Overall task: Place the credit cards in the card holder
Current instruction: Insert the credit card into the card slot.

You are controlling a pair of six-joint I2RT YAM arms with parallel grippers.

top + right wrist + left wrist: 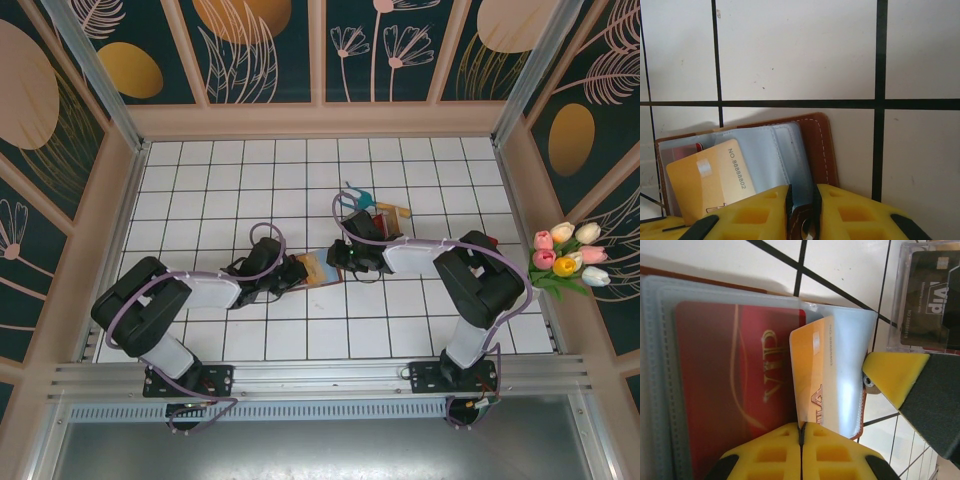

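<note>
The card holder [322,268], brown leather with clear plastic sleeves [847,355], lies open on the tiles between both arms. A red card [730,385] sits inside one sleeve. My left gripper [801,432] is shut on the near edge of a tan card [809,365]; the card's far end lies among the sleeves, and I cannot tell whether it is in a pocket. My right gripper [802,210] is shut on the card holder's brown edge [817,145], with the tan card [710,180] to its left. In the top view the left gripper [292,272] and the right gripper [343,262] flank the card holder.
A small clear plastic box [930,295] holding a dark card stands just beyond the holder. A blue-headed garden fork [350,200] lies behind it. Tulips [565,260] sit at the right wall. Patterned walls enclose the tiled table [200,180].
</note>
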